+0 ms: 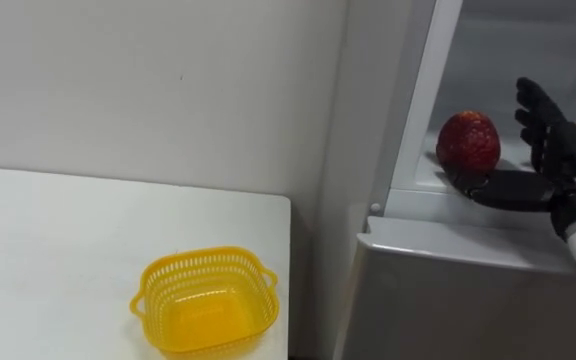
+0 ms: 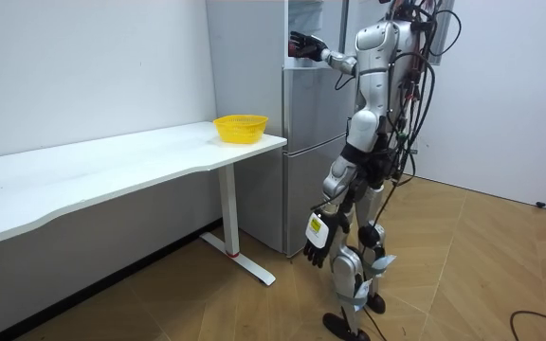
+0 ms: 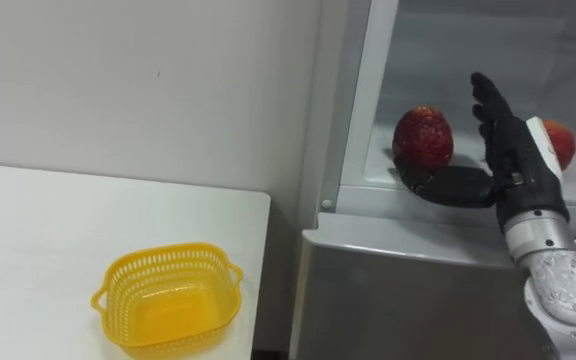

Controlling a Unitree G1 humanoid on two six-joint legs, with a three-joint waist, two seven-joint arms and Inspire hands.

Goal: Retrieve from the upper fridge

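Note:
A red, strawberry-like fruit (image 1: 468, 140) stands on the white shelf (image 1: 413, 192) of the open upper fridge compartment. My right hand (image 1: 553, 150) is raised at that shelf, open, just right of the fruit. Its fingers (image 3: 498, 110) point up and its thumb (image 3: 438, 185) reaches along the shelf at the fruit's base. I cannot tell whether it touches the fruit. A second reddish fruit (image 3: 560, 142) peeks out behind the hand. In the room view I stand upright facing the fridge (image 2: 311, 170), and my left hand (image 2: 318, 244) hangs relaxed by my thigh.
A yellow mesh basket (image 1: 198, 262) with nothing in it sits on the white table (image 1: 48, 250), near the corner beside the fridge. The lower fridge door (image 1: 448, 300) is closed below the shelf. A white wall runs behind the table.

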